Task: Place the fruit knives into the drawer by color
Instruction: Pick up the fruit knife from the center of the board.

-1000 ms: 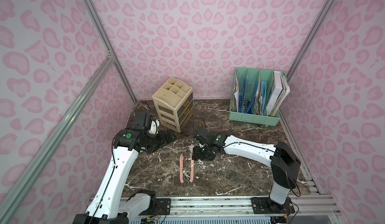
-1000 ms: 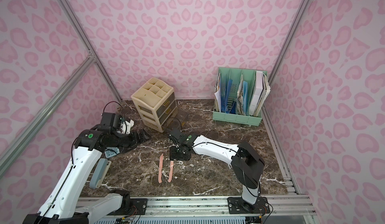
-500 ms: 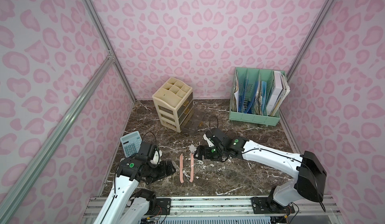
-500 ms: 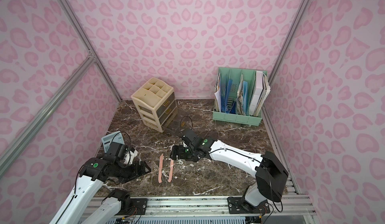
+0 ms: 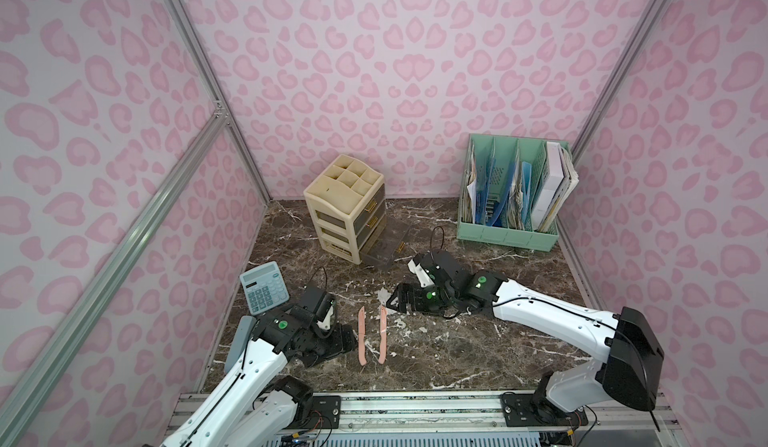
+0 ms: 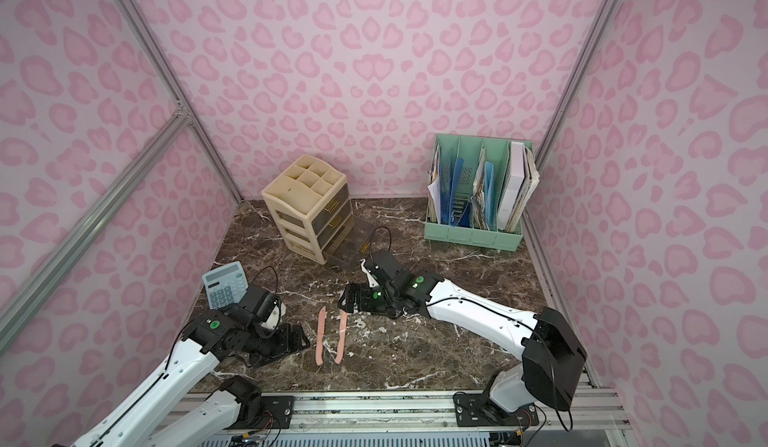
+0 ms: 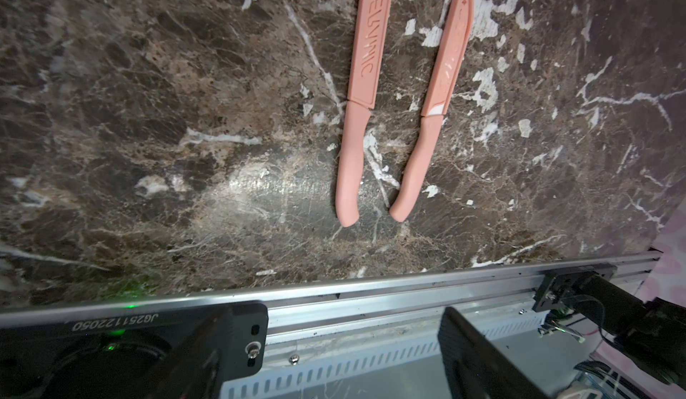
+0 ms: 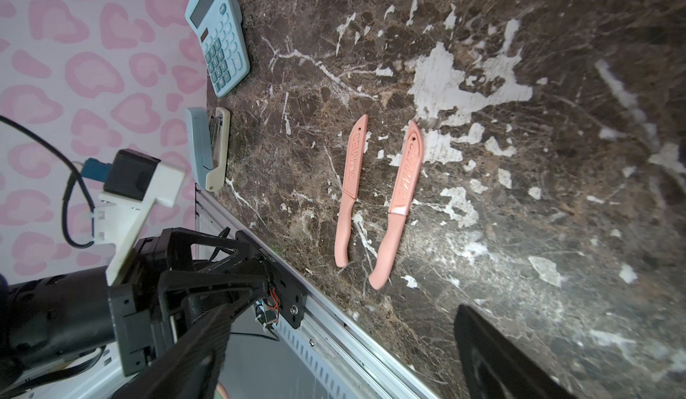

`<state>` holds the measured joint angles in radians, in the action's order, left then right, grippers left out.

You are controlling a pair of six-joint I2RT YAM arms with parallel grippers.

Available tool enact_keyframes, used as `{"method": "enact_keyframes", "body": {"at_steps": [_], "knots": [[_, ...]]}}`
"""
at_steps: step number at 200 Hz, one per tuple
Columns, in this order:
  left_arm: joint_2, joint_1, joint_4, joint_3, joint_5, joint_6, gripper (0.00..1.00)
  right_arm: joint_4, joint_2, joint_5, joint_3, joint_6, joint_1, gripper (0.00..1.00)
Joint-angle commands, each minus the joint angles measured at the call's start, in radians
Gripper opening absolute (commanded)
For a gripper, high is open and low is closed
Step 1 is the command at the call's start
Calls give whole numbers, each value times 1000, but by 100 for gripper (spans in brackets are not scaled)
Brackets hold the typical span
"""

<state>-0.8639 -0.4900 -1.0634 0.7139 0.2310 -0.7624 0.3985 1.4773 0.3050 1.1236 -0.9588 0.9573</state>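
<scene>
Knives on marble: the pink knife nearer the left arm (image 5: 362, 337) and the pink knife nearer the right arm (image 5: 382, 334) lie flat on the dark bench (image 5: 457, 341). They are side by side, close but not touching, with tips toward the back wall and handles toward the front rail. From my console I see the left hand (image 5: 348, 343) low over the bench just beside the handle of the knife on its side. Its fingers are spread with nothing between them, as the left wrist view also shows. The right hand (image 5: 395, 299) hovers just behind the tip of the other knife, also spread wide and empty. On that knife a sliver of white shows where the lettered cover meets the handle. Behind them a cream drawer unit (image 5: 345, 203) stands at an angle, its lowest drawer (image 5: 384, 249) pulled out. I cannot make out what lies inside. A blue calculator (image 5: 264, 287) and a stapler (image 8: 208, 152) rest by the left wall, and a green file rack (image 5: 511, 233) holds folders in the back right corner.
</scene>
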Motion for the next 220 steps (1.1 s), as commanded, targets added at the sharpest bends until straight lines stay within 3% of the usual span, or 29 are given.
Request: {"method": "enact_keyframes", "body": {"at_steps": [1, 59, 96, 151, 220], "knots": [[-65, -57, 90, 3, -104, -91, 88, -14, 5, 20, 9, 21, -8, 97], [-198, -119, 224, -14, -218, -150, 76, -7, -25, 45, 18, 52, -55, 97], [-342, -183, 287, -14, -269, -160, 74, -31, -67, 71, -14, 51, -103, 97], [-362, -196, 370, -69, -258, -187, 63, -13, -89, 89, -30, 71, -147, 97], [-476, -240, 445, -83, -262, -238, 60, -2, -90, 110, -22, 84, -178, 97]]}}
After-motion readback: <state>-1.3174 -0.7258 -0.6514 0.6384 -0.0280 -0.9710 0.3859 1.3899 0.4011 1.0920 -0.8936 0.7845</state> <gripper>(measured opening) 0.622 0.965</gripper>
